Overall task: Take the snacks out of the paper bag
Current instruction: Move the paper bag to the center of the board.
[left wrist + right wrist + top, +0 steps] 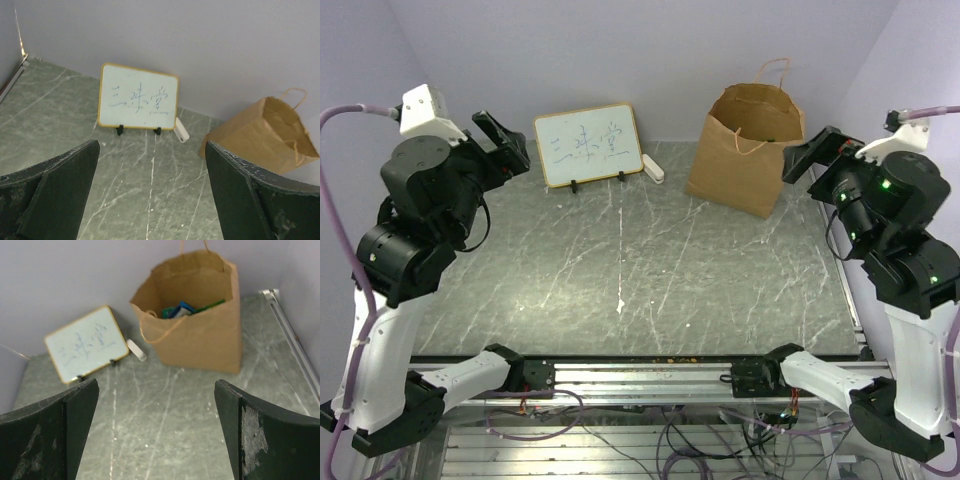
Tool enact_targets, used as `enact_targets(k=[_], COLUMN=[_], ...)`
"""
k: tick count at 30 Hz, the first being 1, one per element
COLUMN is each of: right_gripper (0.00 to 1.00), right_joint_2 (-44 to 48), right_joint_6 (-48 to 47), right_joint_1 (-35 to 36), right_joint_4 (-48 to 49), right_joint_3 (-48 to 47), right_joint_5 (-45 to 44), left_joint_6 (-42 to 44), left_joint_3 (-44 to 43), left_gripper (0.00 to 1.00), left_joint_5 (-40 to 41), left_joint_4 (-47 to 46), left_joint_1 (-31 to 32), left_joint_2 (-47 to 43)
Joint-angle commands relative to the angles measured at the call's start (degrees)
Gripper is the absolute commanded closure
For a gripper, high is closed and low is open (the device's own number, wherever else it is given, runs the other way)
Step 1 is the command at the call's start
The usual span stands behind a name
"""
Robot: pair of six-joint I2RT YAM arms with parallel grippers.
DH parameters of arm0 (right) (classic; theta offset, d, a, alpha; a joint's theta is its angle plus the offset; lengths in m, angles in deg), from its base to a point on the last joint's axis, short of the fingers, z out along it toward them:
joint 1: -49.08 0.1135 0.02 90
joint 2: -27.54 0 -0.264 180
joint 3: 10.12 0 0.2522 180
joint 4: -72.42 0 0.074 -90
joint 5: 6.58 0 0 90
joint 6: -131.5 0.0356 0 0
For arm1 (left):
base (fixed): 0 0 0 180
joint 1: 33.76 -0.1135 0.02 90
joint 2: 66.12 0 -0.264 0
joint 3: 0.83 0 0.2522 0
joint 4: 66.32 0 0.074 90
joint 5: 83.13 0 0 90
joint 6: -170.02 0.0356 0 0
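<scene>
There is one paper bag (745,150) at one o'clock on the desk (620,270), one white board (588,145) at twelve, one small white block (654,165) between them, at least two packets (181,309), blue and green, inside the bag, and two claws, the left claw (502,140) and the right claw (810,155).

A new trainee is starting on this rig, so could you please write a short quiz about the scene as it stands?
1. True or false: the snacks lie loose on the table.
2. Which is nearer the paper bag? A) left end effector B) right end effector
3. What stands upright to the left of the bag?

Key: 1 false, they are inside the bag; 2 B; 3 the whiteboard.
</scene>
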Motion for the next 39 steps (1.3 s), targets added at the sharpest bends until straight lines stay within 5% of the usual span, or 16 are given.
enact_targets(k=[1,12,24,28,39], right_gripper=[0.0,0.0,0.04,0.06,0.16], right_joint_2=[-1.05,-7.66,-17.1,-17.28,-23.29], right_joint_6=[-0.66,-9.07,-29.96,-37.99,-48.03], right_joint_1=[-2.53,-5.88,-6.67,-6.74,-5.95], right_joint_4=[-4.21,-1.51,14.68,23.07,25.76], right_joint_3=[2.21,4.13,9.31,14.63,13.84], right_joint_5=[2.4,9.76,25.27,24.55,13.74], left_joint_6=[-6.23,-19.1,-20.71,-18.06,-9.92], left_joint_3=[4.47,21.9,23.98,22.21,17.13], left_gripper=[0.03,0.04,0.04,0.04,0.04], left_joint_5=[-7.04,-26.54,-38.16,-40.21,-42.39], left_joint_4=[2.54,1.57,0.76,-0.28,3.18], left_joint_1=[-2.9,-6.79,-7.64,-7.73,-7.93], left_joint_2=[-0.84,-5.65,-8.25,-7.33,-4.21])
